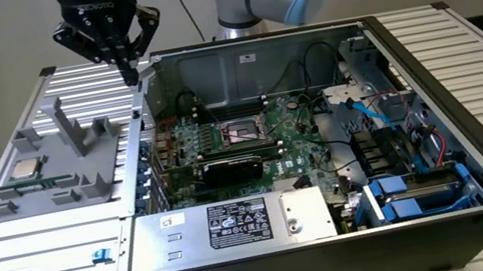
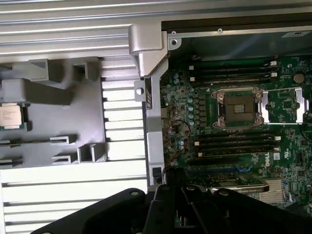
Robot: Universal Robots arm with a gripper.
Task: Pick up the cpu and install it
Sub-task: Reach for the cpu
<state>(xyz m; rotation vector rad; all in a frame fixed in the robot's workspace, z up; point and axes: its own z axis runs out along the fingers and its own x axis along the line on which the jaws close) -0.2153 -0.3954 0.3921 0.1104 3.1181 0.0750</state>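
Observation:
The cpu [image 1: 26, 168], a small square chip with a silver top, lies on the grey plastic fixture [image 1: 60, 175] at the exterior view's left, outside the computer case. In the wrist view the cpu [image 2: 9, 117] rests in a recess of that fixture [image 2: 53, 122]. My gripper [image 1: 123, 70] hangs high above the case's back left corner, fingers shut with nothing between them, well apart from the cpu. Its dark fingers [image 2: 176, 183] also show in the wrist view. The open cpu socket [image 1: 243, 132] sits mid-motherboard, and the wrist view shows this socket [image 2: 240, 108] bare.
The open computer case [image 1: 429, 72] lies on a slatted metal table [image 1: 475, 49]. Inside are a silver power supply box [image 1: 227, 224] with a black label, a black expansion card [image 1: 232, 167], cables and blue drive brackets [image 1: 421, 197]. Grey fixture posts [image 1: 70, 124] stand upright near the cpu.

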